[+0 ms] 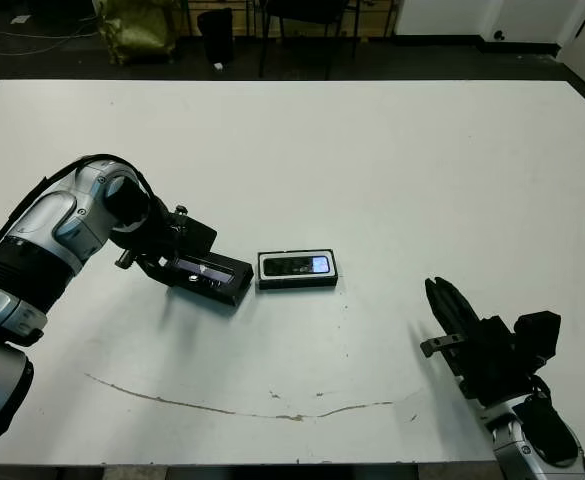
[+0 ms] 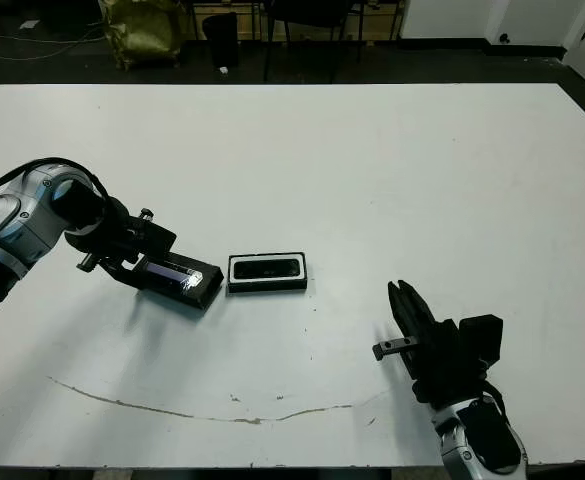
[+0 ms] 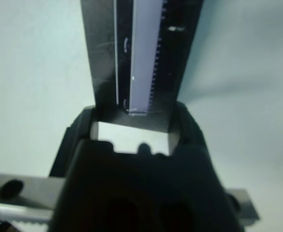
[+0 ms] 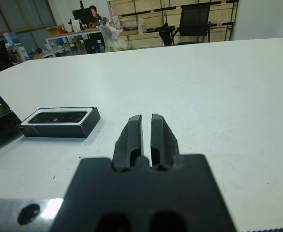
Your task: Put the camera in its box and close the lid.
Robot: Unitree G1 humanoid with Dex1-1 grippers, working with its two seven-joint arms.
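On the white table, the box lies flat near the middle, a shallow black tray with a white lining, and the camera already sits inside it, its small bluish screen toward the end nearer the right arm. Just beside the box, on the robot's left, the left gripper is clamped on the lid, a flat black cover whose long clear window catches the light. The lid's free end reaches close to the box's near end, with a narrow strip of table showing between them, and the lid appears slightly tilted, its far end low by the tabletop. In the left wrist view the lid runs straight out from between the fingers, its pale window strip and a fine row of markings plainly visible. The right gripper rests well apart from the box, toward the table's near right corner, holding nothing; in the right wrist view its two black fingers stand together with only a thin slit between them, pointing past the box, toward the table's far side. Chairs and shelving show beyond the table's far edge.
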